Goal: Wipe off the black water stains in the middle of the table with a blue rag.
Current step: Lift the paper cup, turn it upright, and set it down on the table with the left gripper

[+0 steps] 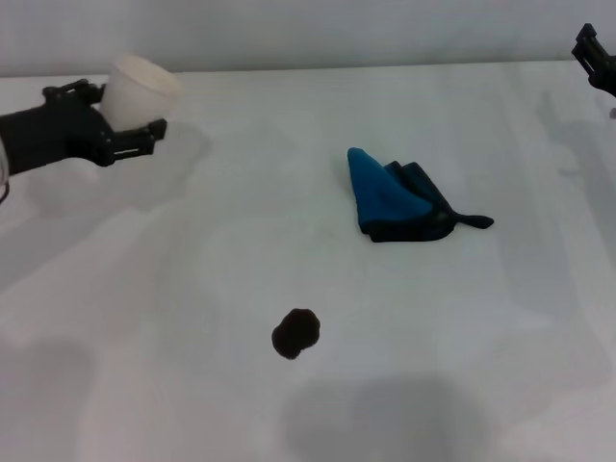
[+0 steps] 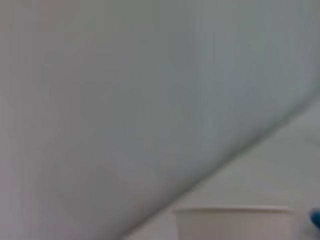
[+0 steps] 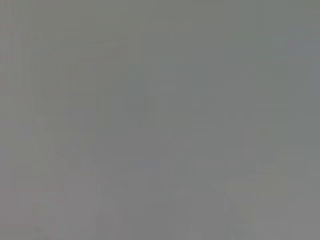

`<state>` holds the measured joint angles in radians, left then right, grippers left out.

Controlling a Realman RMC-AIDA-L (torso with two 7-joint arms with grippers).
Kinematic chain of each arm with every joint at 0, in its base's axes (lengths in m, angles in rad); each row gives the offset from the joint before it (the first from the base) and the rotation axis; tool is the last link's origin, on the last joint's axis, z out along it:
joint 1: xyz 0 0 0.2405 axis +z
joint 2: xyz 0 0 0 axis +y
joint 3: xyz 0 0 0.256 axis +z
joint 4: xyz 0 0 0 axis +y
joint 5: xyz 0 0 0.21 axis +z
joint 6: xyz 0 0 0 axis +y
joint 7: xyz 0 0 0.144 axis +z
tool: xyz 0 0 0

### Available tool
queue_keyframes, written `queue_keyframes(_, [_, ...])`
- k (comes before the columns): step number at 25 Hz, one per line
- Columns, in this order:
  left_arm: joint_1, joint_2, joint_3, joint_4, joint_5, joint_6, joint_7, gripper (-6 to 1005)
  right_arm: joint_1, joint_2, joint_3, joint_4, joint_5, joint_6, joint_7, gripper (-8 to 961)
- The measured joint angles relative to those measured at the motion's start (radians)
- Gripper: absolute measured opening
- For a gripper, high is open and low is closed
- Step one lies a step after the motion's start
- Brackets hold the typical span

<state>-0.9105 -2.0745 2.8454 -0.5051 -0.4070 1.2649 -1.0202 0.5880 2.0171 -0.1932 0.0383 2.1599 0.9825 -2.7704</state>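
The black water stain (image 1: 295, 333) is a small dark blot on the white table (image 1: 192, 289), near the front middle. The blue rag (image 1: 395, 197) lies folded right of centre, farther back, with its dark tail pointing right. My left gripper (image 1: 120, 120) is at the far left, held above the table, shut on a white paper cup (image 1: 138, 89). The cup's rim also shows in the left wrist view (image 2: 232, 222). My right gripper (image 1: 597, 56) shows only as a black tip at the far right edge, well away from the rag.
The table's back edge meets a pale wall (image 1: 308, 29). The right wrist view shows only plain grey.
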Motion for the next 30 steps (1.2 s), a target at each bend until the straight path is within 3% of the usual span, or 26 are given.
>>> queue_keyframes(7, [0.176, 0.001, -0.001, 0.192, -0.337, -0.006, 0.249, 830, -0.003, -0.001, -0.014, -0.014, 0.000, 0.000, 0.000, 872])
queue_keyframes(15, [0.332, -0.005, -0.003, 0.491, -0.703, -0.122, 0.809, 831, -0.006, 0.000, -0.061, -0.023, -0.001, 0.000, 0.000, 872])
queue_keyframes(20, [0.346, -0.007, -0.003, 0.531, -0.714, -0.184, 0.906, 830, -0.010, 0.001, -0.076, -0.025, -0.002, 0.012, 0.000, 872])
queue_keyframes(30, [0.353, -0.012, -0.003, 0.585, -0.724, -0.307, 0.912, 833, -0.028, 0.002, -0.084, -0.018, -0.002, 0.052, 0.004, 872])
